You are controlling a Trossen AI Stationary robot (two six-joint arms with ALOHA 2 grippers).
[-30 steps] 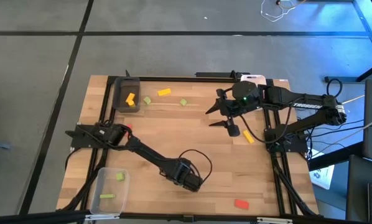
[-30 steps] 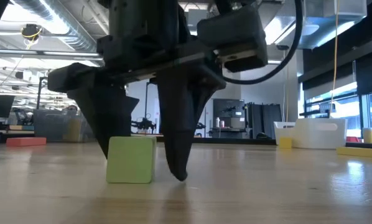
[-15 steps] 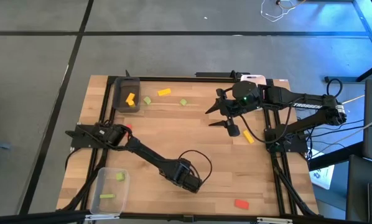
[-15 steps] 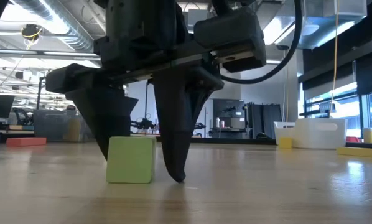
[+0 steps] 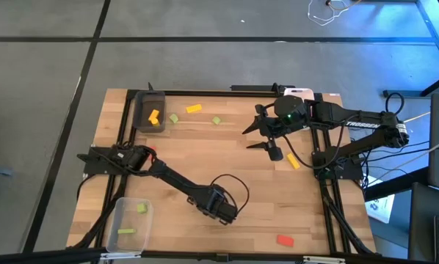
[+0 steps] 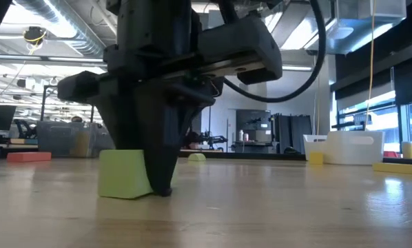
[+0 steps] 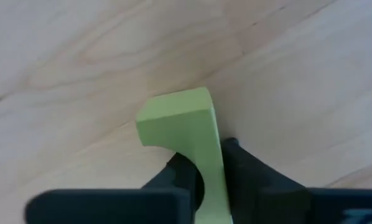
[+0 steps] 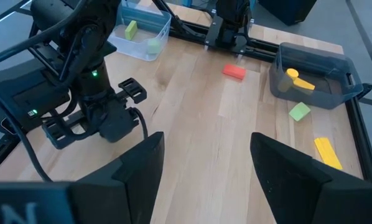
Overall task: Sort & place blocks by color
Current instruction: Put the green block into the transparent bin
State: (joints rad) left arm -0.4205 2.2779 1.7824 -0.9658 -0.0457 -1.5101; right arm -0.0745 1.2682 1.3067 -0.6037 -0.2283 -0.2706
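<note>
My left gripper (image 5: 221, 211) stands near the table's front middle, pointing down, shut on a light green block (image 6: 123, 173) that has a curved cut-out (image 7: 187, 169). My right gripper (image 5: 255, 138) hangs open above the table's far right part, with nothing between its fingers (image 8: 204, 180). Loose blocks lie flat on the wood: yellow (image 5: 194, 108), green (image 5: 174, 117), green (image 5: 216, 120), yellow (image 5: 293, 160), red (image 5: 284, 239). The dark grey tray (image 5: 142, 123) holds a yellow block (image 5: 154, 116). The clear tray (image 5: 120, 214) holds two green blocks (image 5: 141, 209). My left gripper pinches the green block's thin middle (image 7: 214, 180) between its two fingers, one finger (image 7: 181, 175) in the curved cut-out and the other (image 7: 251, 177) on the flat outer face. The fingers come from above, pointing down. The block's underside (image 6: 122, 195) rests on the table.
A white tray (image 5: 296, 93) sits at the far right corner behind my right arm. A red block (image 8: 234, 71) lies near the left arm's base. Black rails frame the table's edges. Bare wood lies between the two grippers.
My left gripper has shut on the green block: its fingers stood wide on either side of it and now meet it. The block has slid a little along the table as the fingers closed, and stays on the wood.
</note>
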